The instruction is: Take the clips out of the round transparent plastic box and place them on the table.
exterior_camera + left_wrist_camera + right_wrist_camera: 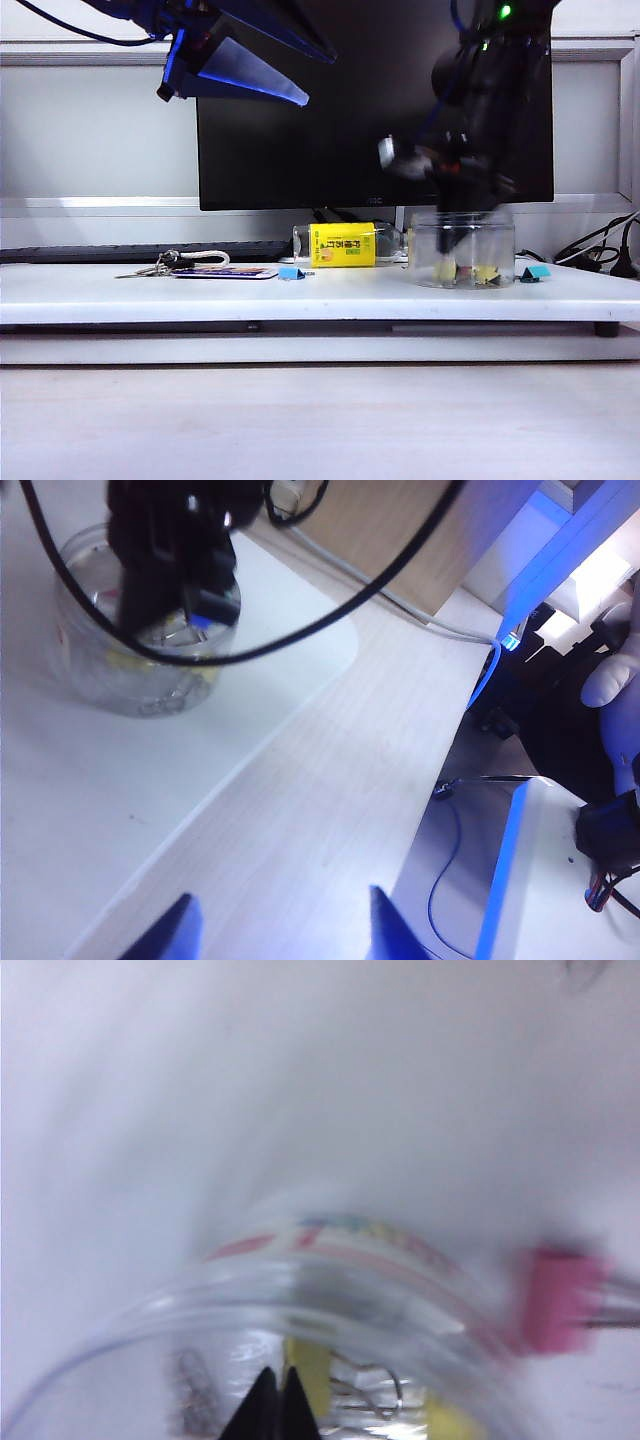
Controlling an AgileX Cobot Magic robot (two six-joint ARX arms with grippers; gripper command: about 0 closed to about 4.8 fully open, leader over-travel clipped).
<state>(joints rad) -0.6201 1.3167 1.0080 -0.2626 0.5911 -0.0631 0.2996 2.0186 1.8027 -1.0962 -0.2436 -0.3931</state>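
Two arms in play, only one working. You have the table [200,300] spanning everything, with the black monitor [300,120] behind it. The round transparent plastic box [462,250] stands on the board, directly under and around the right gripper [273,1400], which reaches down through its open mouth. Jaws there are pressed together, tips meeting near the height of the box's rim. Whether they pinch anything, you cannot tell: the wrist view is blurred. The clips [308,1365] lie on the floor of the box, a yellow one below the tips, wire handles just beyond. A pink clip [556,1300] shows off to the side of the jaws, seemingly outside the wall.

Left gripper [280,925] hangs high, well away from the box, jaws wide apart, nothing between them.

Step in hand, as I read it: grabbing a clip inside the box. Next you need to open the jaws again, still at the box. Confirm the catch first.
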